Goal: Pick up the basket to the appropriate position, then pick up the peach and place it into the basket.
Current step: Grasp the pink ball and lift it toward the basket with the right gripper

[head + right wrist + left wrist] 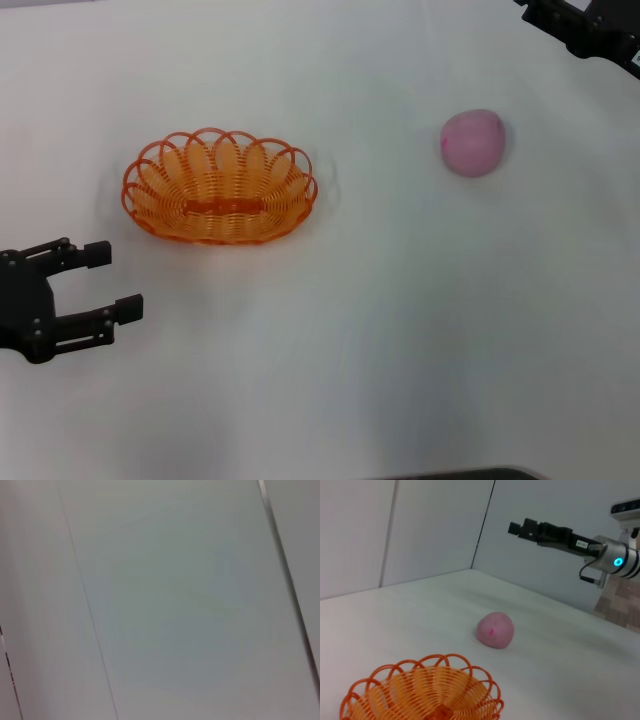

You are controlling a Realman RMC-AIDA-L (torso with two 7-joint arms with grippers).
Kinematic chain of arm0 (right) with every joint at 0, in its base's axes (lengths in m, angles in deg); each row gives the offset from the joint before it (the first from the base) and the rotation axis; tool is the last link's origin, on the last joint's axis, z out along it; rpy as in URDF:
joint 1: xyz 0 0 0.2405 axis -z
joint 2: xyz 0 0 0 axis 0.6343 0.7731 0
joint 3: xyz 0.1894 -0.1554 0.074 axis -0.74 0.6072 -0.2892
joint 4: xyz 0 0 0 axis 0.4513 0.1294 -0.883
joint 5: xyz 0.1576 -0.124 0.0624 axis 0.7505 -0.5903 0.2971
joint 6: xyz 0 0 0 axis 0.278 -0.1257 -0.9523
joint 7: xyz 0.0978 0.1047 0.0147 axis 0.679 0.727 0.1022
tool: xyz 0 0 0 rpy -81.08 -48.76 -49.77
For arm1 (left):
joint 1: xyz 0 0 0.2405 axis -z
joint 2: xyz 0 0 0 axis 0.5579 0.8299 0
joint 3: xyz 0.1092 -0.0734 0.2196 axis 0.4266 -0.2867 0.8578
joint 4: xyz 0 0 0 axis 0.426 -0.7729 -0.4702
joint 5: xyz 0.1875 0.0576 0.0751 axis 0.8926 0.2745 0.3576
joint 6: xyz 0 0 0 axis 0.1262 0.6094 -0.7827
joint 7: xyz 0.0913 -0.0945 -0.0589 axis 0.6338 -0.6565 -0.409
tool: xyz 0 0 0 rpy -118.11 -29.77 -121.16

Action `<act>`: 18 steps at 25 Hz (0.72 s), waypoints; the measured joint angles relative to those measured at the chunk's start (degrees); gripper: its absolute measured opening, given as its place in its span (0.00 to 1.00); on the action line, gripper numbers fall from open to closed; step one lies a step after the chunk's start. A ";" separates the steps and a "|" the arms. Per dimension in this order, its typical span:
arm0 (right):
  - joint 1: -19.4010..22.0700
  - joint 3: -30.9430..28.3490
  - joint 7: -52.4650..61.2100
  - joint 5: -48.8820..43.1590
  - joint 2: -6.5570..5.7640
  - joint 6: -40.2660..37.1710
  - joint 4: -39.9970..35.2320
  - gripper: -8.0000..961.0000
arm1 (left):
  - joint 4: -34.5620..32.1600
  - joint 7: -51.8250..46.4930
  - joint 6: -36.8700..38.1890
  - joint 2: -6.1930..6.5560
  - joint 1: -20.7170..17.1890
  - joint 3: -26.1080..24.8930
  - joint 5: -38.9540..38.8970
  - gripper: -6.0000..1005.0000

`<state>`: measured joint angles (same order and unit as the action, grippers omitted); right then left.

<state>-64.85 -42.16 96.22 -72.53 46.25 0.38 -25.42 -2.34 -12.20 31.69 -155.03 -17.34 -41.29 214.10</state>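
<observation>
The orange openwork basket (pixel 219 187) rests on the white table (pixel 400 330), left of centre; its rim (pixel 422 690) also fills the near edge of the left wrist view. The pale-pink peach (pixel 473 142) sits apart to the right and farther back, and appears beyond the basket as the peach (pixel 495 629). My left gripper (pixel 112 282) hovers open near the table's left edge, in front of and left of the basket, holding nothing. My right gripper (pixel 585 28) is raised at the far right corner; the left wrist view shows the right gripper (pixel 520 528) high above the table.
The right wrist view shows only pale wall panels. Grey walls (pixel 420 525) stand behind the table's far edge.
</observation>
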 joint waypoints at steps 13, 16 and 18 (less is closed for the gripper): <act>-0.62 1.58 8.09 -3.93 -1.52 0.82 -5.88 0.92 | 1.28 0.03 0.08 0.02 1.18 0.16 0.05 0.79; -1.00 1.95 13.48 -7.54 -1.42 1.40 -11.12 0.92 | 1.56 0.11 0.08 0.08 1.29 0.16 0.00 0.79; -1.47 2.73 18.01 -10.73 -1.43 1.72 -15.06 0.92 | 1.57 0.12 0.07 0.08 1.33 0.25 0.00 0.79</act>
<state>-66.32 -39.43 114.23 -83.26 44.83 2.10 -40.49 -0.77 -12.08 31.77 -154.95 -16.01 -41.05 214.10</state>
